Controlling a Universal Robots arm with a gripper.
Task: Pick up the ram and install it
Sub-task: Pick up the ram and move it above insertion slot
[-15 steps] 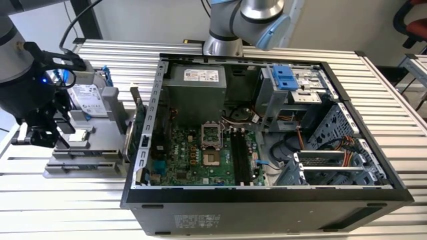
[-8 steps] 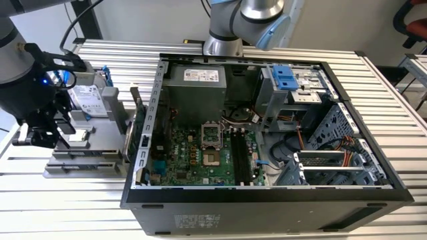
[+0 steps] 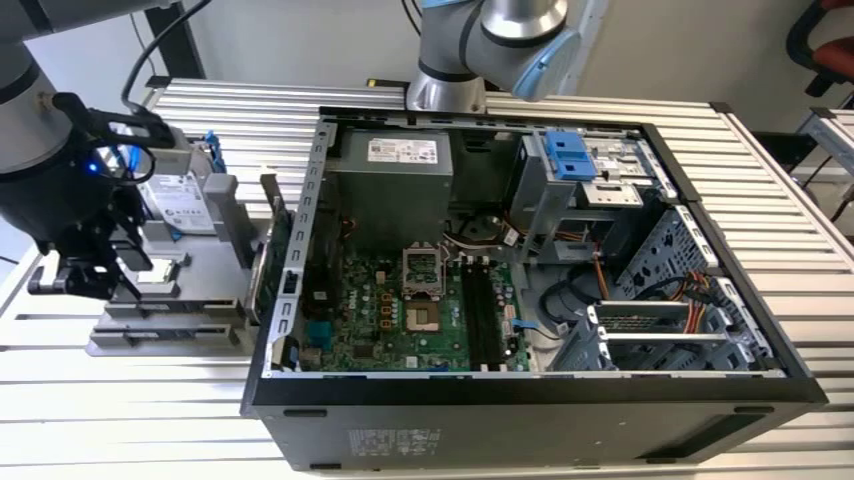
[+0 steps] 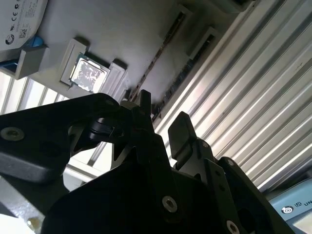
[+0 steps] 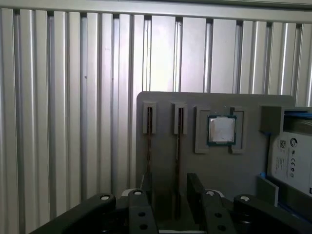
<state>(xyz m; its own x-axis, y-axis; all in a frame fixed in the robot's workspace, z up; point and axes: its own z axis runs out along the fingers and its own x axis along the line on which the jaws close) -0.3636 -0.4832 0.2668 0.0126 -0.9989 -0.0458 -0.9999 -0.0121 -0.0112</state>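
Hovering over the grey holder (image 5: 161,105), the gripper (image 5: 169,179) keeps open fingers astride the ram (image 5: 179,146): pick-up stage, I'd say, wanting a square squeeze.

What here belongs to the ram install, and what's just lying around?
For the job: thin dark ram stick in the grey holder; black pincer over it; green motherboard in the open black computer case.
Lying about: small square silver processor chip; silver hard drive with blue rails.

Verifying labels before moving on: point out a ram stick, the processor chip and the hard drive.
ram stick (image 5: 178,156), first wrist view, middle of its upturned edge.
processor chip (image 5: 222,130), first wrist view, centre of silver lid.
hard drive (image 5: 291,156), first wrist view, white label.
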